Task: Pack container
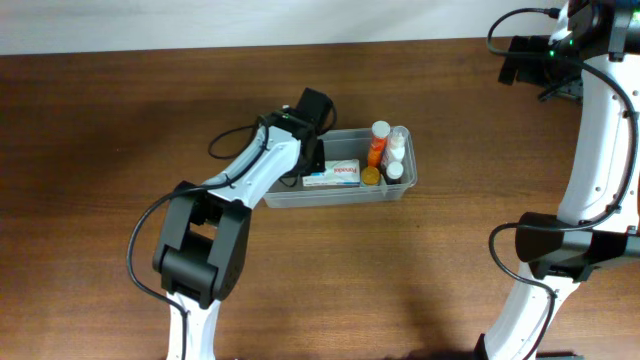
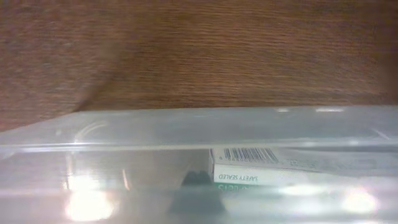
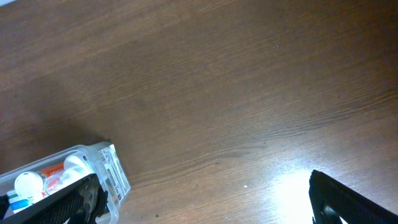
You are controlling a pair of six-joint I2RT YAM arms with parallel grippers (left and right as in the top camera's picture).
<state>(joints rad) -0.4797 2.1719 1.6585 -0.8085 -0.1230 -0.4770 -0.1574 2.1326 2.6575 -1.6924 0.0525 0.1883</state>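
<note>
The container (image 1: 400, 187) is a clear rectangular bin in the middle of the table. It holds a white-and-green box (image 1: 332, 174), an orange bottle (image 1: 377, 146), white bottles (image 1: 397, 150) and a yellow-capped item (image 1: 371, 177). My left gripper (image 1: 312, 158) reaches into its left end, beside the box. In the left wrist view the container wall (image 2: 124, 134) fills the lower half of the frame, and through it I see the box (image 2: 261, 169) and a single dark fingertip shape (image 2: 198, 180), fingers together and empty. My right gripper (image 1: 528, 60) is open, high at the far right; its wrist view shows the container's end (image 3: 102, 165).
Brown wooden table (image 1: 120, 120) all around. A black cable (image 1: 228, 140) loops beside the left arm. The right arm's base (image 1: 560, 250) stands at the right edge.
</note>
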